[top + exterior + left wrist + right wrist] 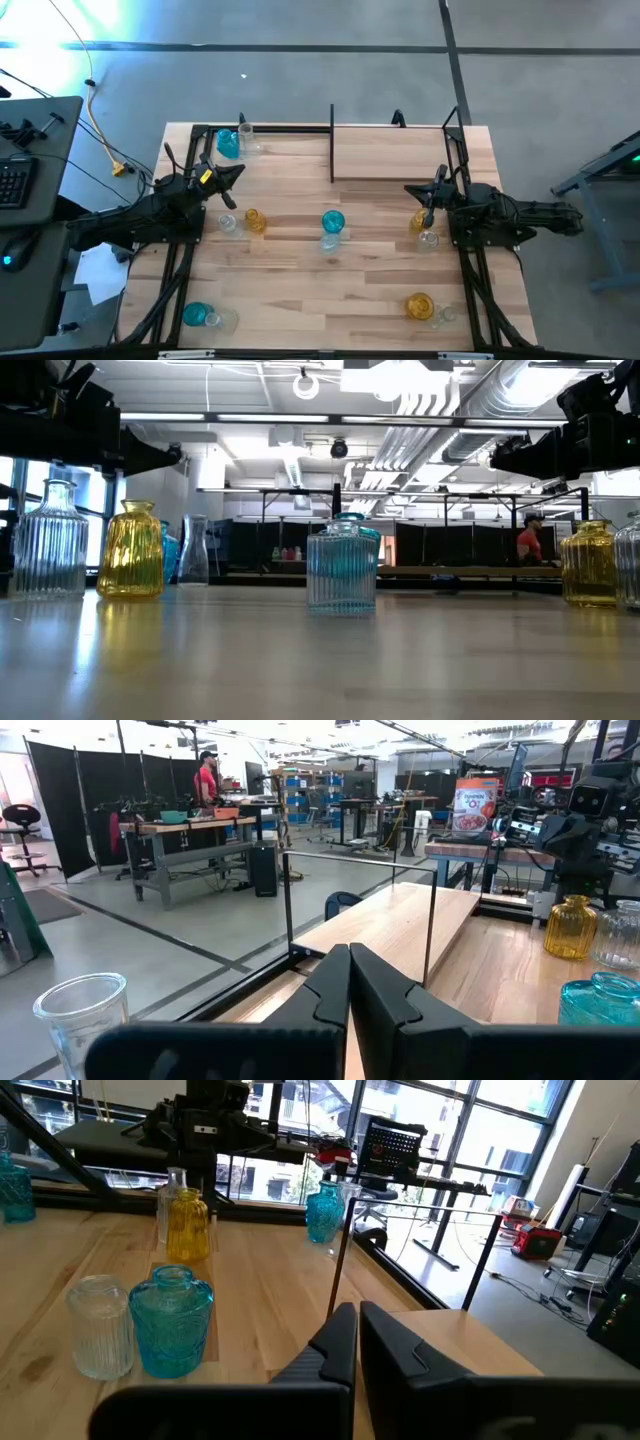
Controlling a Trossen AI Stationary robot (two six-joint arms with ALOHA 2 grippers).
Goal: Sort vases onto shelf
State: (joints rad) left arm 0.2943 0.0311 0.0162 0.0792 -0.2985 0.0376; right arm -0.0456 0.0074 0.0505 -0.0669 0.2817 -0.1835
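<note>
Landmark: shelf (pixel 400 152), light-wood board w/ thin black frame and posts, lying at far edge of table (pixel 300 290), right of centre. Nothing on it.

Vases, placed rel. to shelf:
- teal vase (pixel 228 144) + clear vase (pixel 246 134): touching pair well left of shelf's left end, at table's far-left corner.
- amber vase (pixel 255 221) + small clear vase (pixel 228 223): side by side, nearer than shelf, left of it.
- teal centre vase (pixel 333 222) w/ clear ribbed vase (pixel 330 241) close in front: nearer than shelf's left end, mid-table.
- amber vase by right arm (pixel 420 221) + clear one (pixel 428 240): just in front of shelf's right half.
- amber near-right vase (pixel 419 305) w/ clear partner (pixel 444 317): well apart from shelf, near table's front edge.
- teal near-left vase (pixel 196 315) w/ clear mate (pixel 217 320): farthest from shelf, front-left corner.

Grippers:
- left gripper (pixel 236 172): fingers pressed together, empty; left of shelf, near far-left pair, above table.
- right gripper (pixel 410 187): fingers pressed together, empty; just in front of shelf's right part, above table.

Background: person in red top (pixel 527 542), far beyond table.
</note>
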